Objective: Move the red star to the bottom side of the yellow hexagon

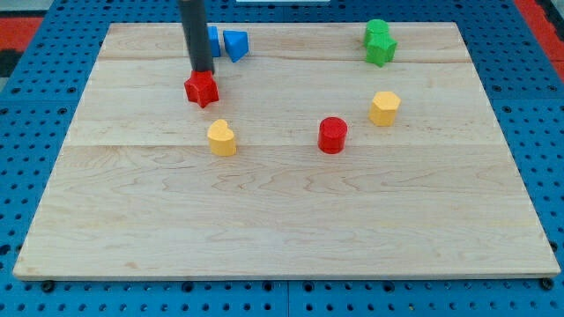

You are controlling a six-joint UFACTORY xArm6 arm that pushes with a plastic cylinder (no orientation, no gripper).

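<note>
Where the board's upper left quarter lies, the small red star-shaped block (202, 89) rests flat on the pale wooden table top (282, 220), with my tip (203, 71) at the star's upper edge, touching or just short of it; contact cannot be confirmed. The arm carries no pincer, only the straight dark rod (195, 31), so no open or closed state applies. The yellow hexagonal block (384, 107) stands well apart, toward the view's right and slightly lower than the star. Between them, nearer the hexagon, sits a red cylindrical block (332, 135). A yellow heart-like block (222, 138) lies just below and right of the star. Two blue blocks (227, 43), shapes unclear, sit behind the rod near the view's top. Two green blocks (380, 41), touching, occupy the top right. A blue perforated base (26, 132) surrounds the board.
</note>
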